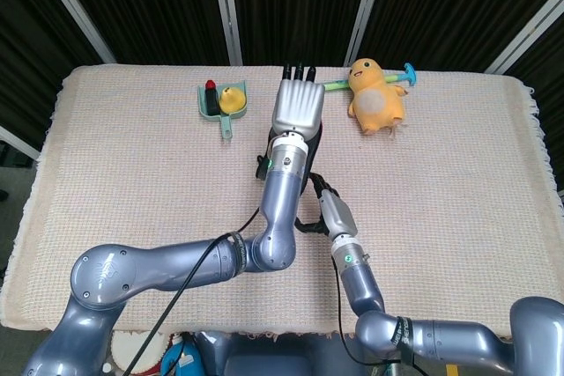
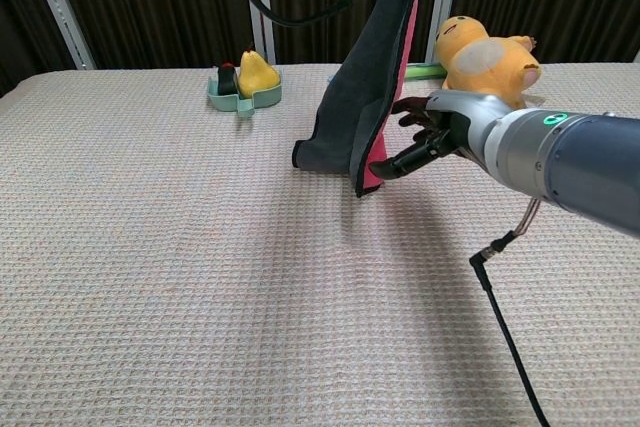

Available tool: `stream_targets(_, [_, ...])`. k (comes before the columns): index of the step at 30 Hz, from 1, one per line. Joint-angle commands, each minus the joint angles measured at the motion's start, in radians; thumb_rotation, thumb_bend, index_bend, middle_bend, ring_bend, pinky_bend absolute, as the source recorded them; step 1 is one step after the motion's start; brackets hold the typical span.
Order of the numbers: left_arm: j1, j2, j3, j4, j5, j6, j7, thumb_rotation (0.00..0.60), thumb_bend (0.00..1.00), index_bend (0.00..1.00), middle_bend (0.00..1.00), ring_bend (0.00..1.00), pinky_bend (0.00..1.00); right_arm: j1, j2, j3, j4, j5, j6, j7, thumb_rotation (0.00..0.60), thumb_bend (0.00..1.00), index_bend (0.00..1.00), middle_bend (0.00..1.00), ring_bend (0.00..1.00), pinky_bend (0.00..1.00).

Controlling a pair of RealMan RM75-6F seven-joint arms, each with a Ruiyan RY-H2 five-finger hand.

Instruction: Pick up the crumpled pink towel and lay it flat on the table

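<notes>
left hand raised over table centre, back of hand facing camera, fingertips pointing to far edge. dark towel shows as narrow strip beside left forearm, mostly hidden by it. right hand just right of left forearm, fingers at towel's lower edge; grip unclear. yellow plush duck on far side of beige table cloth. teal tray with yellow toy far left.

Toys along the far edge of the table

A yellow plush duck lies upper right of centre beside a green stick; upper left, a teal tray holds a yellow pear-shaped toy and a red-topped dark item.
</notes>
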Motion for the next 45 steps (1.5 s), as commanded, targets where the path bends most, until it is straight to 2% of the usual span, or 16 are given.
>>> stream_targets(1, [0.001,0.003,0.001,-0.004,0.003,0.002,0.001,0.6,0.51,0.73,0.14,0.0,0.02,0.007,-0.009,0.005,0.016,0.008,0.006,-0.006,0.6,0.38,0.0,0.0,0.0,0.0])
stream_targets(7, [0.003,0.012,0.001,-0.002,-0.014,0.0,0.025,0.6,0.53,0.76,0.15,0.0,0.02,-0.004,0.004,0.012,0.02,0.003,0.007,0.01,0.6,0.38,0.0,0.0,0.0,0.0])
stream_targets(11, [0.0,0.022,0.011,0.014,-0.032,0.002,0.071,0.6,0.54,0.78,0.16,0.0,0.02,-0.013,0.021,0.018,0.017,-0.004,0.005,0.02,0.6,0.38,0.0,0.0,0.0,0.0])
stream_targets(22, [-0.023,0.051,0.0,0.064,-0.092,0.034,0.193,0.6,0.63,0.86,0.21,0.0,0.03,-0.021,0.047,0.031,0.039,0.003,-0.028,0.046,0.6,0.38,0.0,0.0,0.0,0.0])
stream_targets(31, [-0.06,0.048,-0.038,0.123,-0.137,0.056,0.258,0.6,0.65,0.88,0.23,0.0,0.03,-0.027,0.074,0.041,0.042,0.009,-0.048,0.063,0.6,0.38,0.0,0.0,0.0,0.0])
stream_targets(39, [-0.126,0.0,-0.083,0.22,-0.161,0.021,0.28,0.6,0.67,0.89,0.24,0.0,0.03,-0.032,0.115,0.054,-0.001,0.004,-0.055,0.072,0.6,0.38,0.0,0.0,0.0,0.0])
stream_targets(45, [-0.166,-0.035,-0.095,0.299,-0.153,-0.009,0.287,0.6,0.69,0.89,0.25,0.0,0.03,-0.03,0.143,0.065,-0.001,0.019,-0.065,0.077,0.6,0.38,0.0,0.0,0.0,0.0])
